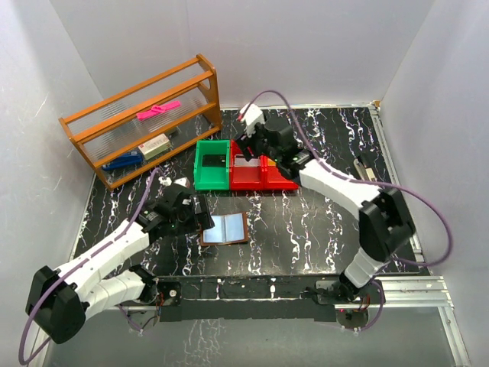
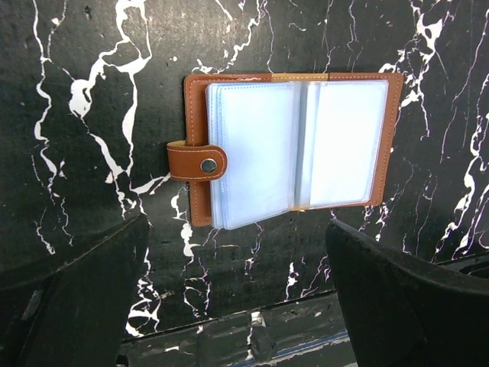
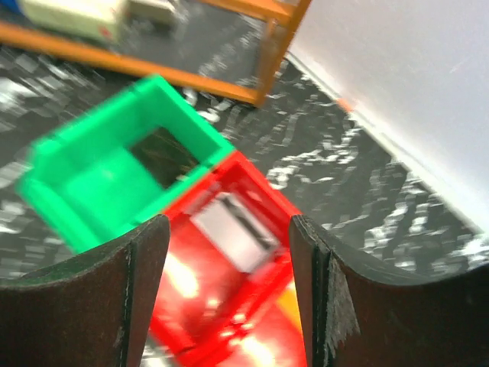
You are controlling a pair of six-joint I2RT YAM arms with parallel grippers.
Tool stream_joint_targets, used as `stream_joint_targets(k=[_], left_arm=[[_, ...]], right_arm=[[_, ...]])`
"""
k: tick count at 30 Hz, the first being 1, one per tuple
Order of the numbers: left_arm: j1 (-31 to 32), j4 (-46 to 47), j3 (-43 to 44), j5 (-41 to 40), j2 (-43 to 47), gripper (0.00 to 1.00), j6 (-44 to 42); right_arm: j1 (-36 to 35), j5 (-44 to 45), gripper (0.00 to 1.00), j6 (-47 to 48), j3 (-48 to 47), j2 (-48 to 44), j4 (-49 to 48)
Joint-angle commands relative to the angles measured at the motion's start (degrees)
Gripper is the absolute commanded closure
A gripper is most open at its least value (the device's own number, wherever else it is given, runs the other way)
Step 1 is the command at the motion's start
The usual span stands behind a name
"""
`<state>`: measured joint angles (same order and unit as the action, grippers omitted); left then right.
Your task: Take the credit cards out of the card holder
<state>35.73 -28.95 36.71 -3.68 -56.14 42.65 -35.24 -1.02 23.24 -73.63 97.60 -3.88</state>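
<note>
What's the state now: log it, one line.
left gripper: open, over open card holder | right gripper: closing, over red bin | grey card: in red bin

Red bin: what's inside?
A silver-grey card lies flat in the red bin. The right end effector hides the bin's far part, so more cards cannot be ruled out.

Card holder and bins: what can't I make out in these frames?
- Card holder: whether any cards are inside. The left wrist view shows only hazy pale sleeves, and the top view is too small.
- Red bin: the pale flat thing inside is motion-blurred in the right wrist view. In the top view the right end effector overhangs it.
- Rack items: too small to identify in the top view.
</note>
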Motion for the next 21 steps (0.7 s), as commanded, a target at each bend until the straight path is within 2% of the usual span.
stream_joint_targets(k=[1,3,5,7,10,16,21], left_arm=[[-0.4,1.9,-0.7,3.0,-1.5,0.01,0.3],[-0.4,2.3,-0.9,3.6,-2.2,0.01,0.3],[-0.4,3.1,-1.3,4.5,-2.7,0.02,0.1],[-0.4,4.4,-2.0,5.6,-3.2,0.04,0.2],[-0.4,5.8,-2.8,6.5,-3.9,0.06,0.7],[-0.4,7.0,-3.2,7.3,-5.0,0.15,1.1],[-0.4,7.4,-2.5,9.4,-5.0,0.34,0.4]], right_arm=[[0.1,-9.1,0.39,-38.0,5.3,-6.9,5.9],[-0.2,-18.2,0.47,-48.0,12.4,-9.1,4.1],[-0.7,-19.7,0.56,-60.1,21.0,-11.8,-1.3],[-2.9,-18.7,0.57,-66.9,26.7,-14.5,-3.6],[-7.1,-13.9,0.57,-70.6,30.5,-16.9,-2.1],[-11.8,-9.6,0.6,-73.9,31.7,-15.0,0.0],[-12.0,-8.0,0.61,-74.8,32.1,-13.3,0.1]])
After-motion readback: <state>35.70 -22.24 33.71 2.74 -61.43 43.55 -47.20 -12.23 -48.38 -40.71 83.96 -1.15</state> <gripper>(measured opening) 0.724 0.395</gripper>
